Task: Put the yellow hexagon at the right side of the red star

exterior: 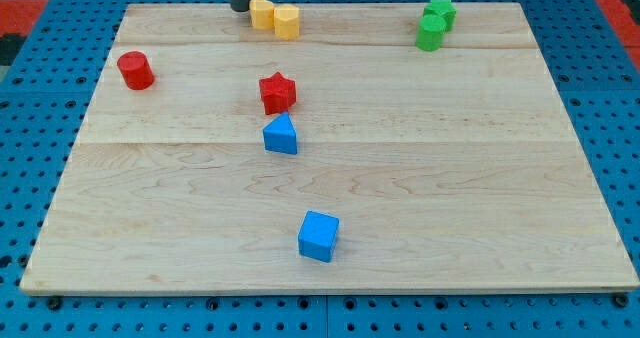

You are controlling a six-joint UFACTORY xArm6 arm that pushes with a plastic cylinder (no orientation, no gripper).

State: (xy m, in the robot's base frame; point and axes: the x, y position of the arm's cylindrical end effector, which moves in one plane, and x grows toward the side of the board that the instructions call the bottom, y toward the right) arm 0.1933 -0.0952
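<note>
Two yellow blocks sit touching each other near the board's top edge: a deeper yellow one [262,11] on the left and a paler one [287,22] on the right. I cannot tell which is the hexagon. The red star [277,92] lies below them, near the board's middle. My tip [239,9] is at the top edge, just left of the deeper yellow block, touching it or nearly so. The rod runs up out of the view.
A blue triangle [281,136] sits right below the red star. A blue cube [319,236] lies lower down. A red cylinder [135,70] is at the left. Two green blocks, a star [439,11] and another [430,33], sit at the top right. The wooden board [480,178] rests on a blue pegboard.
</note>
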